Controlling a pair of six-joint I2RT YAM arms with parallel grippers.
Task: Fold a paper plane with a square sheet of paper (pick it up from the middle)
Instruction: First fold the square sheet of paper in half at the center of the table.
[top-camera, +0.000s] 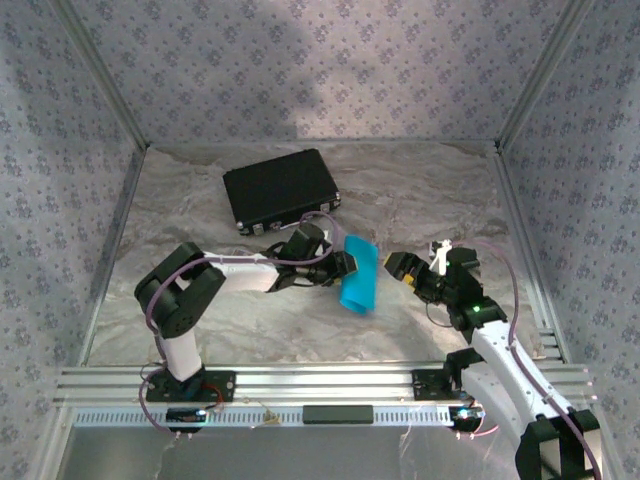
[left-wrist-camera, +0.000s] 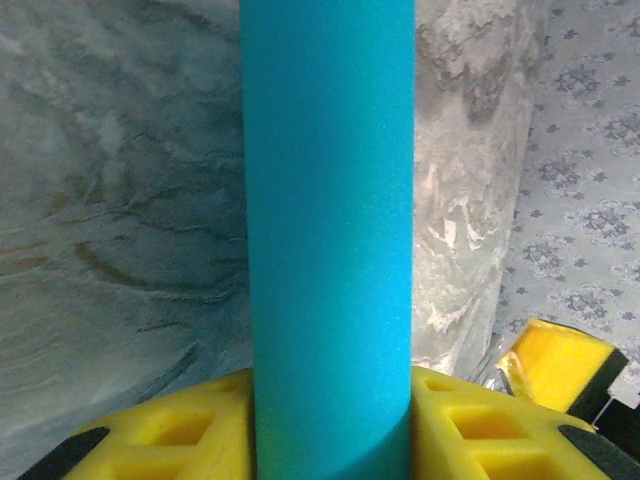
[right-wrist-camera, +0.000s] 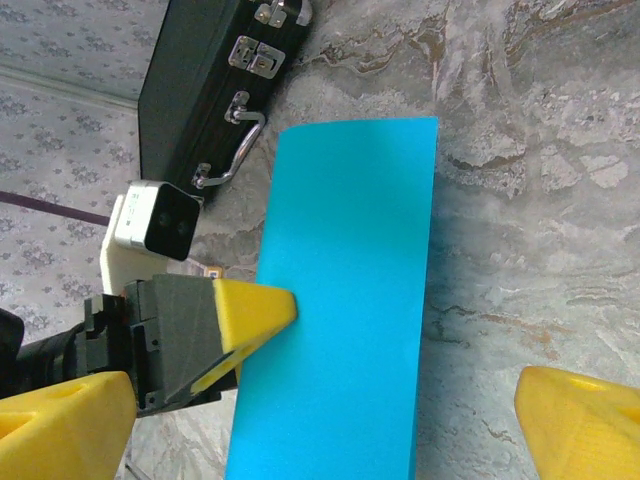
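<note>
The left fingers (left-wrist-camera: 480, 420) are clamped on the square sheet of paper (top-camera: 360, 276), which is folded to a narrow band and held over the desk (top-camera: 430, 190), near the black case (top-camera: 280, 188). The right fingers (right-wrist-camera: 580, 420) stand wide apart, near the sheet on its right.

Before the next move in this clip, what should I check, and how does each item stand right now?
1. Grip: the left gripper clamps the paper between its fingers. Ok.
2. The right gripper is open, jaws wide. Ok.
3. Aim: in the right wrist view the paper lies between the right gripper's fingers. Ok.
4. The paper is apart from the black case. Ok.
5. Crease sharp and even: cannot tell.
6. Plane shape formed: not ok, the paper is only a plain rectangle.
</note>
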